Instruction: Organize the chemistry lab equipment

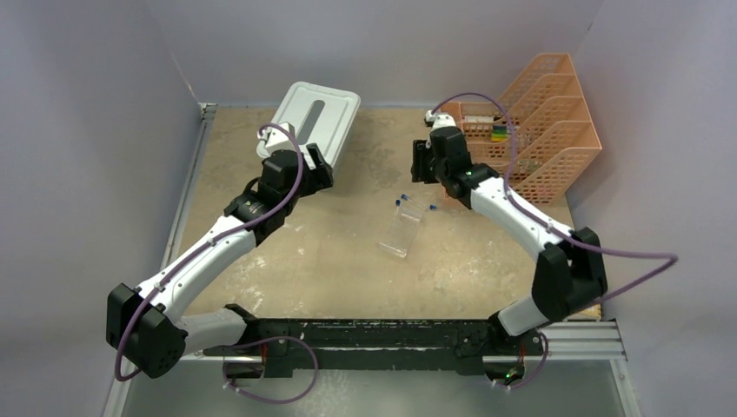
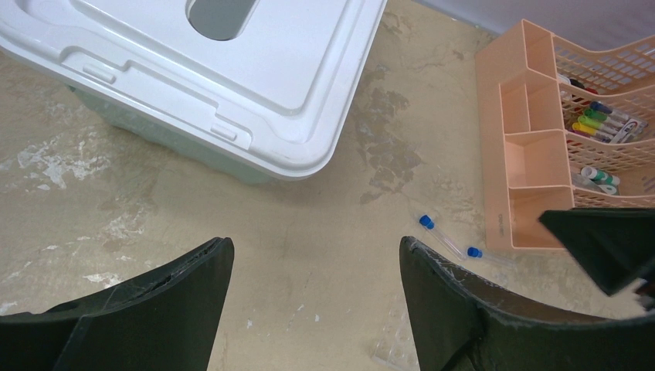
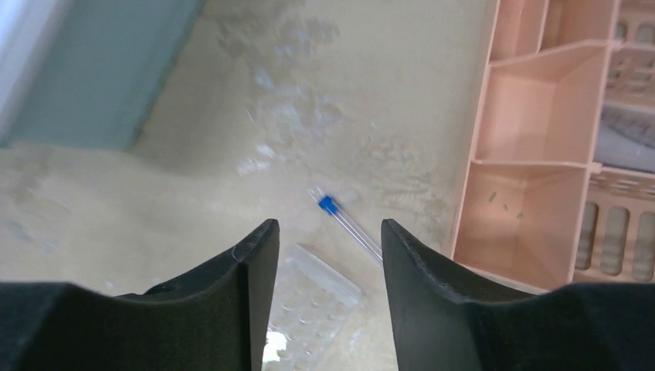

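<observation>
A clear rack [image 1: 401,231] lies on the table's middle, with blue-capped tubes [image 1: 405,200] loose just beyond it. My left gripper [image 1: 318,165] is open and empty, high beside the white bin's near corner; its view shows two tubes [image 2: 426,222] ahead to the right and a corner of the rack [image 2: 390,352]. My right gripper [image 1: 421,162] is open and empty above the table, beyond the tubes. Its view shows one tube [image 3: 328,205] and the rack [image 3: 313,297] between the fingers, below them. Goggles, tongs, rubber tube, brush and packets are out of view.
A white lidded bin [image 1: 313,117] with a slot in its lid stands at the back, also in the left wrist view [image 2: 216,69]. An orange mesh tiered tray [image 1: 543,117] holding markers stands at the back right [image 2: 533,154] [image 3: 533,178].
</observation>
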### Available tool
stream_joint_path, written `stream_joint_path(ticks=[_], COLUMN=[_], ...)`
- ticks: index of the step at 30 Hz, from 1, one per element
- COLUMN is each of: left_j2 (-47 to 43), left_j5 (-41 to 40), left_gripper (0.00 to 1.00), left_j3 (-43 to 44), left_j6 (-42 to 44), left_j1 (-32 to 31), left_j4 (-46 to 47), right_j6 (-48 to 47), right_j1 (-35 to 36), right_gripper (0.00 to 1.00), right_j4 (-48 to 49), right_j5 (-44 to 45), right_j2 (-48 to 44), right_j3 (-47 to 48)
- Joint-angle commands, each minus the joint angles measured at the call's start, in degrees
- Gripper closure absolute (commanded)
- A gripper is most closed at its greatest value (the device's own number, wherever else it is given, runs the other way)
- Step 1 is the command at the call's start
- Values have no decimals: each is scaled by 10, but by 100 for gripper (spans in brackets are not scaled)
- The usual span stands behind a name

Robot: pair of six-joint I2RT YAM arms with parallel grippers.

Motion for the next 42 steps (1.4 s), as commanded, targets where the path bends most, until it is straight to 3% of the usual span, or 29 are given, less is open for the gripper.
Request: stream_joint_path(ticks=[1,11,24,29,34,42], left_j2=[2,34,52,58,71,92], left_j5=[17,65,66,70,99,193], left_gripper=[22,24,25,25,25,27], left_j3=[10,24,47,52,66,83], left_j6=[-5,-8,5,6,13,14], left_j1=[3,3,3,3,3,3], left_j4=[37,55,55,53,51,91], right_j6=[-38,-77,-115,-130,-135,-87], right_j1=[-15,-22,-24,-24,-24,-23], right_gripper=[51,53,62,81,90,91], right_j4=[-113,-166,-153,-131,-86,21], right_j5=[-61,-78,-104,-95,-57,-38], right_j2=[80,233,337,354,319,134], right_j3=[44,137,174,174,160,102])
